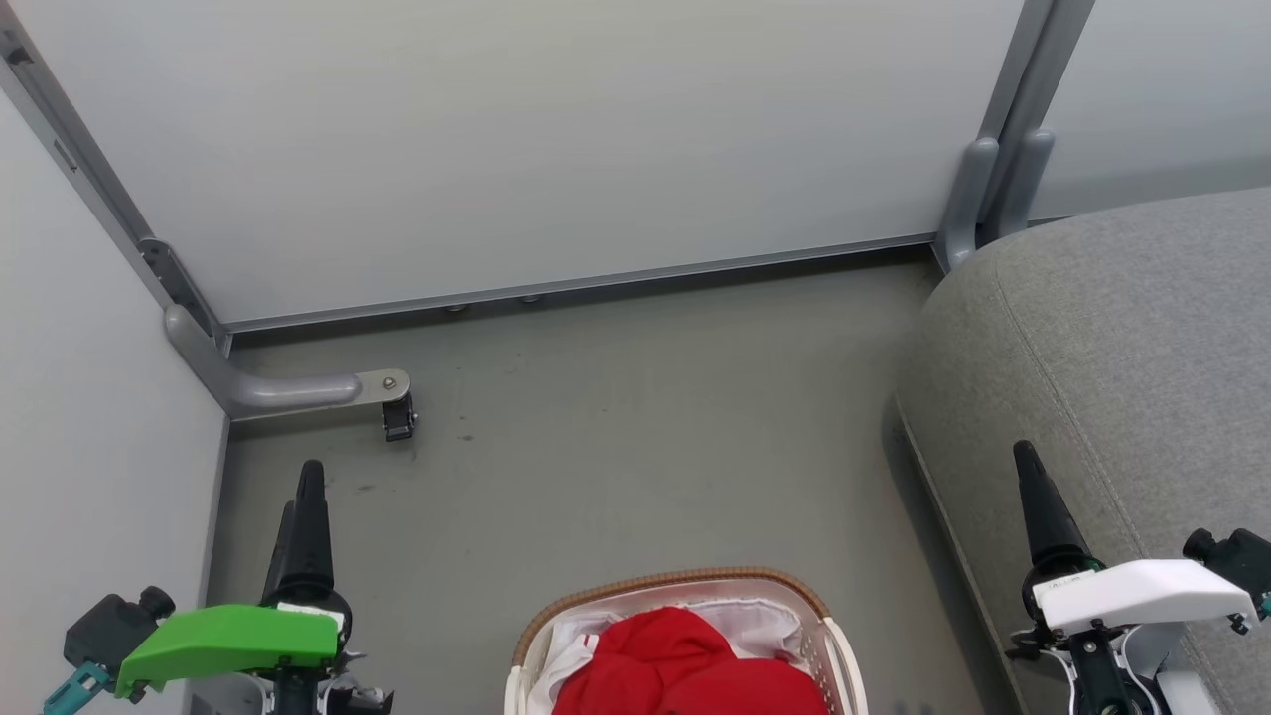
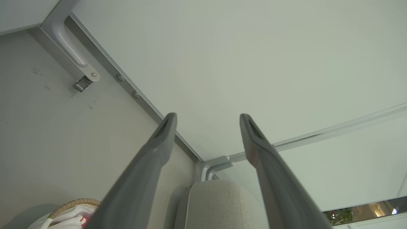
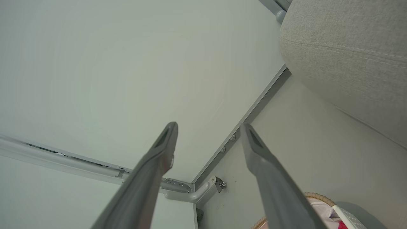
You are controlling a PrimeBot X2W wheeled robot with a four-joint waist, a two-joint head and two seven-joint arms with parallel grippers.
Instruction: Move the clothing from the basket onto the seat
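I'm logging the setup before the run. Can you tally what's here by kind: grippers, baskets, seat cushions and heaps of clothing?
Dark two-fingered grippers: 2, the left gripper and the right gripper, both open
Oval white perforated plastic basket with brown woven rim: 1
Large grey woven-fabric seat cushion: 1
Heap of bright red fabric clothing in the basket: 1; separate garments cannot be counted
Total: 5

The clothing is a bunched heap of bright red fabric with a little white trim at its left, lying inside the basket. The basket is oval white perforated plastic with a brown woven rim and a white loop handle. It stands upright on the floor. The seat, a large grey woven cushion with a rounded edge and stitched seam, stands to the basket's right, apart from it.
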